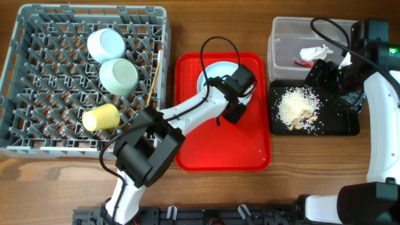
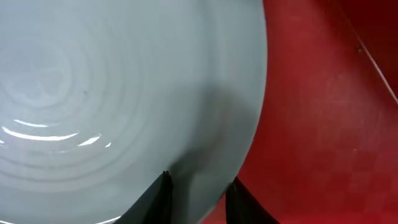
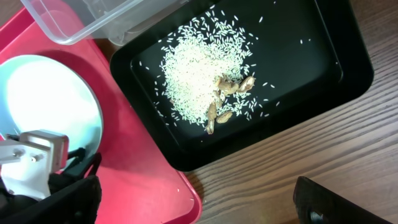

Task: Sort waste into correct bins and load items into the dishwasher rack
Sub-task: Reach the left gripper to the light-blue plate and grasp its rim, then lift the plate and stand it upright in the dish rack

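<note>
The pale blue-white plate (image 1: 215,72) lies on the red serving tray (image 1: 219,144). My left gripper (image 1: 232,105) is at its near rim. In the left wrist view the fingers (image 2: 200,190) are closing on the edge of the plate (image 2: 124,93). The grey rack (image 1: 25,125) holds two pale bowls (image 1: 106,44) (image 1: 119,76), the yellow cup (image 1: 101,117) and the chopsticks (image 1: 153,78). The clear tub (image 1: 281,37) holds the red-and-white wrapper (image 1: 305,61) and white tissue (image 1: 315,52). The black tray (image 1: 340,122) holds rice crumbs (image 1: 299,107). My right gripper (image 1: 320,74) hovers open and empty above the tub and tray. The fork is out of view.
The right wrist view shows the black tray (image 3: 311,68) with rice (image 3: 199,74) and a few brown bits, the tub corner (image 3: 93,18), the plate (image 3: 50,106) and the red tray edge (image 3: 143,180). A few stray grains lie on the red tray. Wooden table surrounds everything.
</note>
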Controlling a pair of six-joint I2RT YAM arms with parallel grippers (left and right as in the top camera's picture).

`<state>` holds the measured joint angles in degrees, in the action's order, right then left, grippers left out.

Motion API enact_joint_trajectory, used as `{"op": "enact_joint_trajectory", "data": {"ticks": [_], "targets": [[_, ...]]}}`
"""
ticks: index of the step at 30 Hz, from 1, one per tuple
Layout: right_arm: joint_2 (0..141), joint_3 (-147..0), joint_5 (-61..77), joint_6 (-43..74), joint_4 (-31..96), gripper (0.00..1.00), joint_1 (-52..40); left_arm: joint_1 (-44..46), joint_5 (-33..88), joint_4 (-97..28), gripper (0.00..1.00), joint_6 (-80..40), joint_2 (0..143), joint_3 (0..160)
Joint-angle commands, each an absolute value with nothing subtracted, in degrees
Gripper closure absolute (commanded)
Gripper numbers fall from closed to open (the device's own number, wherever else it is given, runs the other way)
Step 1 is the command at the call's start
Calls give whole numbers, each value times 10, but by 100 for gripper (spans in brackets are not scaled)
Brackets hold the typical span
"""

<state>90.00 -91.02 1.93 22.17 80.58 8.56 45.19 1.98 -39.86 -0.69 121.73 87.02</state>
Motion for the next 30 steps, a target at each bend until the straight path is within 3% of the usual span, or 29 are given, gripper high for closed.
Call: {"op": "enact_joint_trajectory", "data": {"ticks": [1,8,14,23,30], "targets": [[891,-922,26,212,804,0,85,456,14,-401,76,-4,1221,872],[891,-922,27,212,804,0,85,462,-37,-388,78,-4,1221,837],[891,-922,27,211,804,0,85,462,-47,-379,96,-4,1220,828],[891,-922,29,211,807,0,85,461,-55,-382,96,-4,1171,851],[891,-922,30,211,806,0,85,443,-54,-382,96,-10,994,870]]}}
